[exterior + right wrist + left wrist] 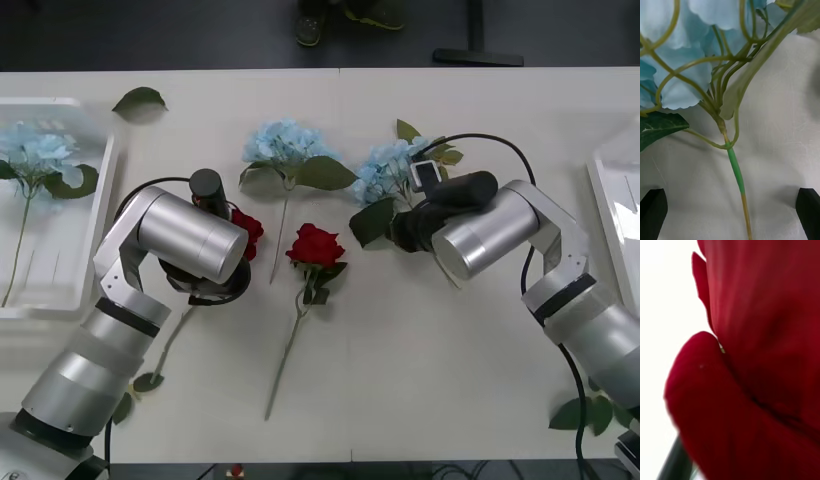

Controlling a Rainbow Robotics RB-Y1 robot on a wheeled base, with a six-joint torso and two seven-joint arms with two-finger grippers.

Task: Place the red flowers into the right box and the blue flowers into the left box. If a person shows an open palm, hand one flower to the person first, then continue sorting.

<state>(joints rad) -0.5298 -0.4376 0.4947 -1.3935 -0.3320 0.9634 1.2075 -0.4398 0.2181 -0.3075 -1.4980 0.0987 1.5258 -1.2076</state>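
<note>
Right gripper [730, 213] spread wide, black fingers [653, 212] straddling the thin stem [736, 174] just below the blue flower [385, 172] mid-table; likely light, floppy, best pinched on the stem, not the soft bloom; left gripper [215, 205] against a rose [248, 228], grip unreadable.

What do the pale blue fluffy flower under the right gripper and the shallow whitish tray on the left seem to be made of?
The pale blue flower looks artificial: matte, fabric-like petals on smooth, likely plastic stalks, with a green sleeve over a tan stem. The right gripper is open around that stem. The shallow whitish tray looks like thin translucent plastic with a glossy raised rim.
</note>
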